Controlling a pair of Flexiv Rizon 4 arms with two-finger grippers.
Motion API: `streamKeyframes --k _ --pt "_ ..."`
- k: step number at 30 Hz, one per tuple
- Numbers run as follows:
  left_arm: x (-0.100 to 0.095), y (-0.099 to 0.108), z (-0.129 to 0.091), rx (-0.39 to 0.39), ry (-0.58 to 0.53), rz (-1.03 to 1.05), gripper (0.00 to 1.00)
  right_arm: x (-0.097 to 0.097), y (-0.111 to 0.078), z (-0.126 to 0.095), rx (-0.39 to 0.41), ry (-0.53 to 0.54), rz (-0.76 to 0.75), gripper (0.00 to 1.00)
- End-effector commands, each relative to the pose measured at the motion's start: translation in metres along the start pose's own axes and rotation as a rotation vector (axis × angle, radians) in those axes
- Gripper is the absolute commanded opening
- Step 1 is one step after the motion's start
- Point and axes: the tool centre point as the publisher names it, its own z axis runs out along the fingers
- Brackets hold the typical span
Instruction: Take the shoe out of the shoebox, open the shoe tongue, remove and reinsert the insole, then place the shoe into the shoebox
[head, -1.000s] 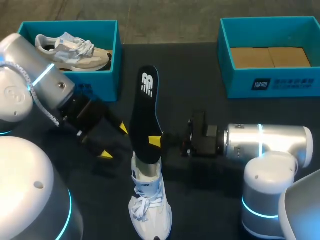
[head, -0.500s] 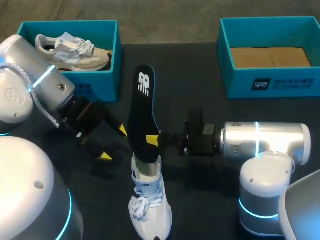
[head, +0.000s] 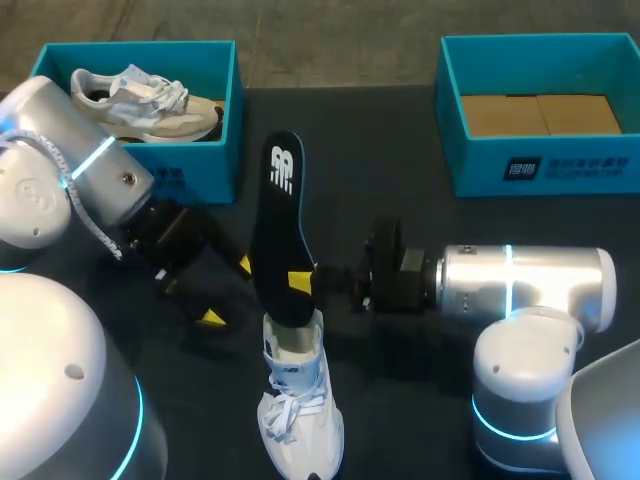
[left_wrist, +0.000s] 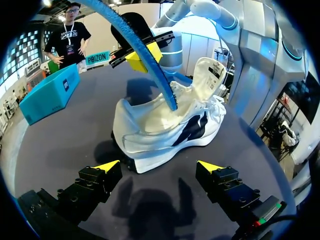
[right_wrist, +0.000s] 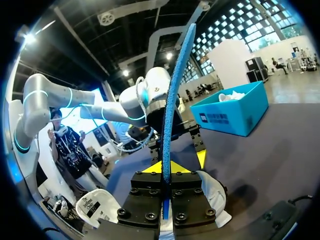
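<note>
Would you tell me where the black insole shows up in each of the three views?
Head view: the insole is in the middle, rising from the white shoe and held by the right gripper.
Left wrist view: the insole is ahead of the open left gripper, sticking out of the shoe.
Right wrist view: the insole is edge-on in the right gripper.
Shared landmark: the white shoe.

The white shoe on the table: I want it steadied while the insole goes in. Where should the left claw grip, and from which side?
Probably the heel, from the robot's left: the open left claw faces the side of the shoe, and the heel stands clear of the insole and laces.
</note>
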Motion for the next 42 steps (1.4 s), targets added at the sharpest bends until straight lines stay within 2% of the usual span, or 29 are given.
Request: streamKeyframes --k 1,31,42 --pt "-0.001 0.002 0.003 0.003 0.005 -0.001 1.0 0.001 -0.003 0.001 0.002 -0.009 0.002 0.0" --pt "-0.003 0.005 0.008 0.01 0.022 -0.008 1.0 -0.011 -0.009 -0.01 0.024 -0.013 0.021 0.0" --pt "-0.001 0.002 0.016 0.007 0.023 -0.009 1.0 -0.01 -0.023 -0.02 0.017 -0.011 0.044 0.0"
